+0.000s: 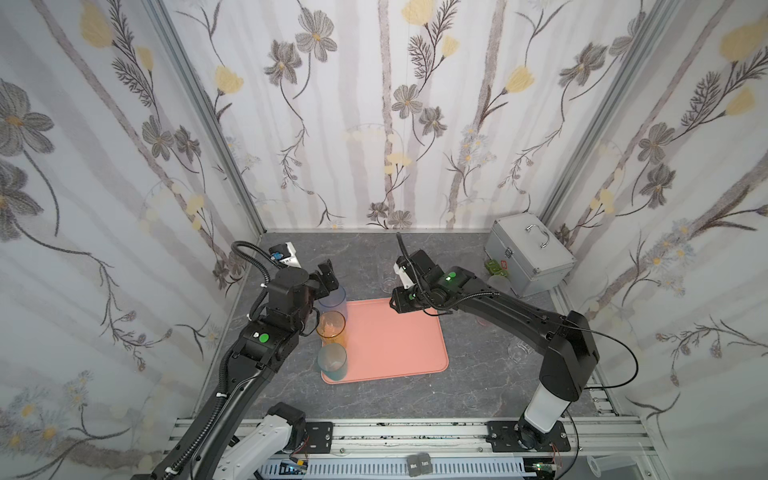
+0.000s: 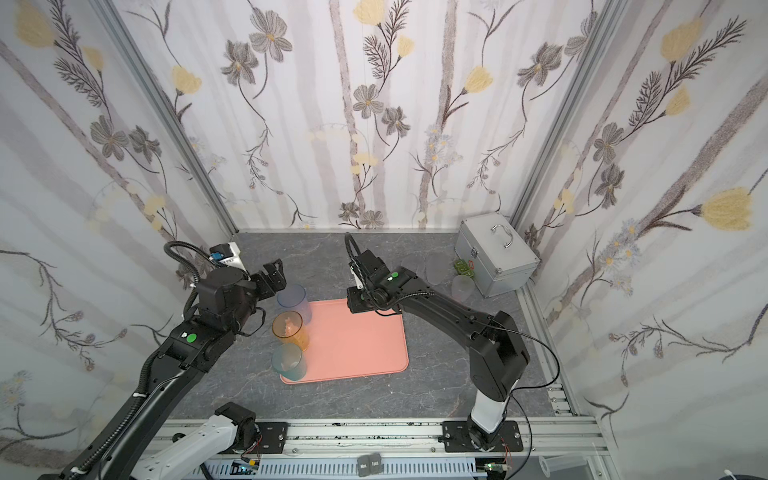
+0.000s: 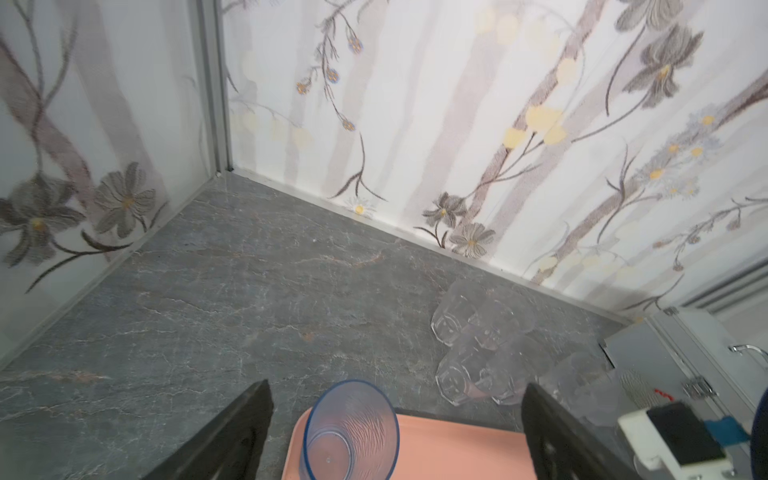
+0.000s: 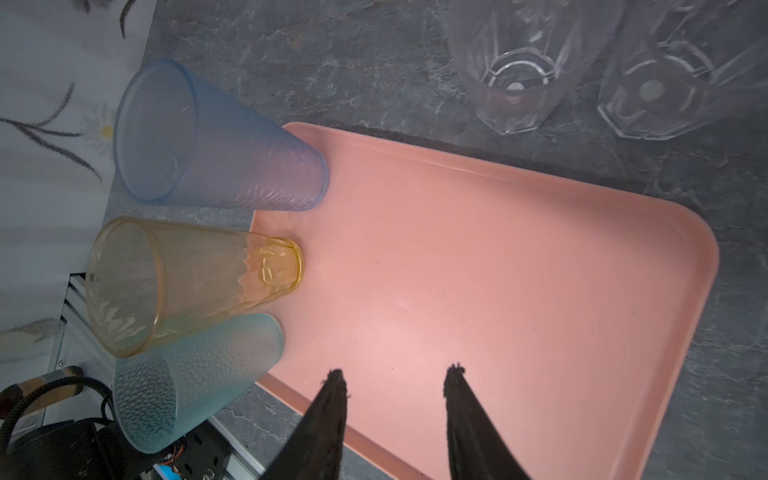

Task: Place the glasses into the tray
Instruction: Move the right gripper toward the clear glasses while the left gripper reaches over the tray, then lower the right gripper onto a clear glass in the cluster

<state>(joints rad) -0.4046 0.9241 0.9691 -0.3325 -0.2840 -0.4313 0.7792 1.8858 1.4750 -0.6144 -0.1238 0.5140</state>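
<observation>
spreading the left jaws wide on either side of the blue glass (image 3: 351, 428), with clear air at both walls and nothing gripped. upright between and just below those jaws, on the corner of the tray (image 3: 457, 453) right under them. reads as a set-down rather than a grab, judging by the base flat on the pink.

lined up further back from the left jaws, along the same tray edge: the amber glass (image 1: 331, 328), then the teal glass (image 1: 332, 363) (packed in a tight row, probably to save floor for the many not yet in).

holding the right jaws at a narrow gap, empty, low over bare tray, tips aimed at the pink floor. waiting beyond those tips, off the tray on the tabletop (image 4: 332, 50): the clear glasses (image 4: 515, 70), upright and close together. likely next for the right jaws, hence the half-parted stance. wide enough for a faceted wall? cannot tell.

worth minding: slick see-through walls, close neighbours, easy to knock one while closing on another.
</observation>
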